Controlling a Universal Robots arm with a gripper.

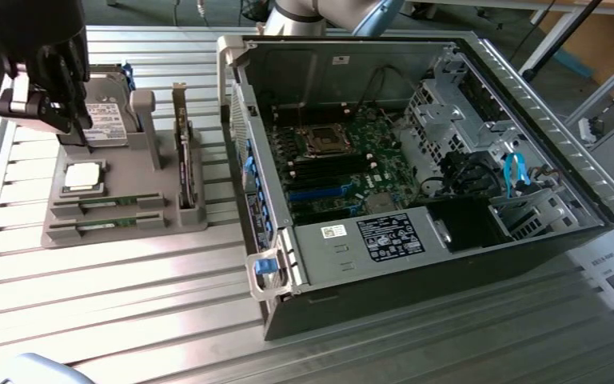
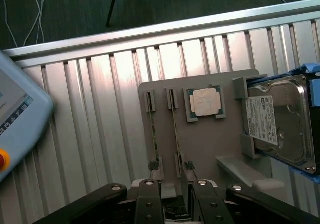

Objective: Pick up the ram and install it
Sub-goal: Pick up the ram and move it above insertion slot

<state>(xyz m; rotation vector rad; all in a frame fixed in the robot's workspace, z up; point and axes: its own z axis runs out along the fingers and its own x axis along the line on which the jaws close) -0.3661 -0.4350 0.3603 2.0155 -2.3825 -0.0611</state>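
Exterior view: a flat grey plastic holder tray lies on a ribbed aluminium table, at the exterior view's left. Two long, thin green ram sticks stand on edge in parallel slots at the tray's near end, the inner ram stick beside the outer ram stick. The tray also holds a square silver processor chip, a silver hard drive with a white label, and a tall upright expansion card.

At the exterior view's right, an open black and grey computer case lies on its side. Inside it are a green motherboard, a row of black memory slots and a grey power supply box with a black label.

The black gripper hangs above the tray's far end, near the hard drive. In the wrist view its fingers are spread apart and grip nothing, with both ram sticks seated in the tray below.
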